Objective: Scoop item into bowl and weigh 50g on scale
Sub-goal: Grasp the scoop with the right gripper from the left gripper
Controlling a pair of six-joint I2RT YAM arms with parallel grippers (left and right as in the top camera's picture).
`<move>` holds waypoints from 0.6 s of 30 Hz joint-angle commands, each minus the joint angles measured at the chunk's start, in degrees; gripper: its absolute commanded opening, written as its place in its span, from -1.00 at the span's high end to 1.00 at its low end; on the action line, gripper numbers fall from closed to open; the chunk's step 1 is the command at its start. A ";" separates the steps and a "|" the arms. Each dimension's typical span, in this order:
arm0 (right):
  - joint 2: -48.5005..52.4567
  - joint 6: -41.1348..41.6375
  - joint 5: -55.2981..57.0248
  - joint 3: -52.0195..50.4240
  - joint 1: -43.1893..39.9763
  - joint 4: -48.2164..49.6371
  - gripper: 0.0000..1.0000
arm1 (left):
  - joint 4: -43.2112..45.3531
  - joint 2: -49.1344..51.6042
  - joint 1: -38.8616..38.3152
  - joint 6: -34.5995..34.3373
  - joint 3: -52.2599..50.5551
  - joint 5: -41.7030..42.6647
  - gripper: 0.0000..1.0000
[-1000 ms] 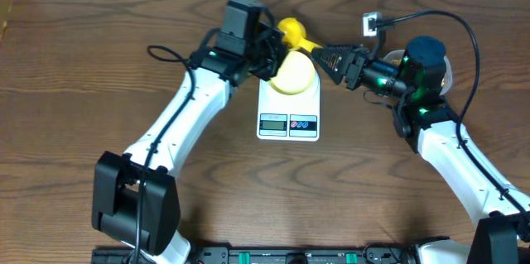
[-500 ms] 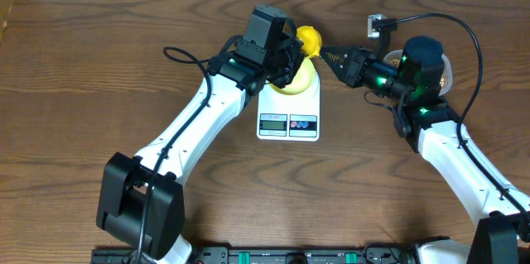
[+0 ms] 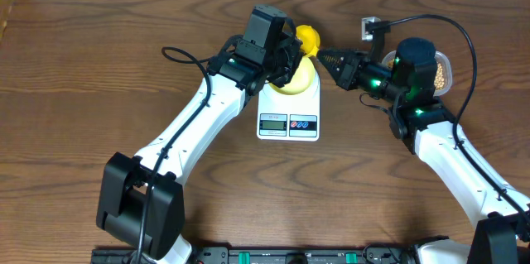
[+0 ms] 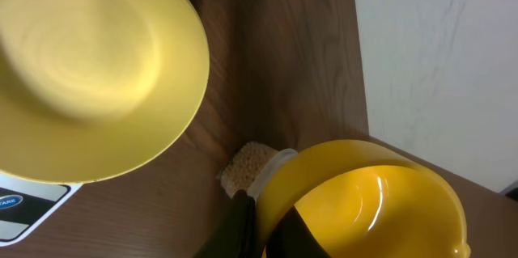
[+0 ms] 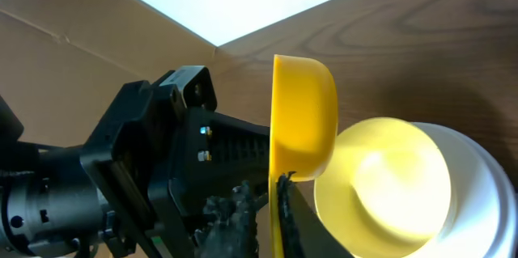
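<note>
We see the left arm reaching up from its base at the near left edge of the desk (image 3: 99, 65). It bends at the elbow so that its end effector (image 3: 281, 59) hangs over the left rim of the bowl (image 3: 296, 78). Its fingers stand almost closed.

The right arm rises from the near right and turns its wrist leftward, level with the desk. The right end effector (image 3: 325, 55) is clamped on the handle of the yellow scoop (image 3: 308, 39). The scoop's cup sits just beyond the bowl and is tipped on its side in the right wrist view.

The bowl sits on the scale (image 3: 288, 115) and looks empty to us. The beans (image 3: 445, 69) lie in the clear tub (image 3: 451, 55) behind the right arm.
</note>
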 commanded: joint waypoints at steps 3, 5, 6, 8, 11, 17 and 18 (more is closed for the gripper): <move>-0.24 -0.74 0.72 0.96 0.61 0.04 0.98 | -0.35 0.00 -0.35 0.76 0.48 0.57 0.85; -0.24 -0.74 0.72 0.96 0.61 0.04 0.98 | -0.61 0.00 -0.35 0.79 0.48 0.57 0.84; -0.24 -0.74 0.72 0.96 0.61 0.02 0.98 | -1.07 0.00 -0.35 0.76 0.48 0.55 0.85; -0.24 -0.72 0.94 0.96 0.61 -0.07 0.98 | -1.42 0.00 -0.35 0.74 0.48 0.57 0.70; -0.24 -0.74 2.60 0.96 0.61 -0.87 0.98 | -1.36 0.00 -0.15 0.74 0.48 0.52 -0.09; -0.24 -1.49 5.22 0.96 0.50 -3.15 0.98 | -1.20 -0.02 3.76 0.79 0.48 0.74 -0.24; -0.24 -2.10 5.25 0.96 0.46 -3.17 0.98 | -1.16 -0.02 4.72 0.81 0.48 1.18 -0.24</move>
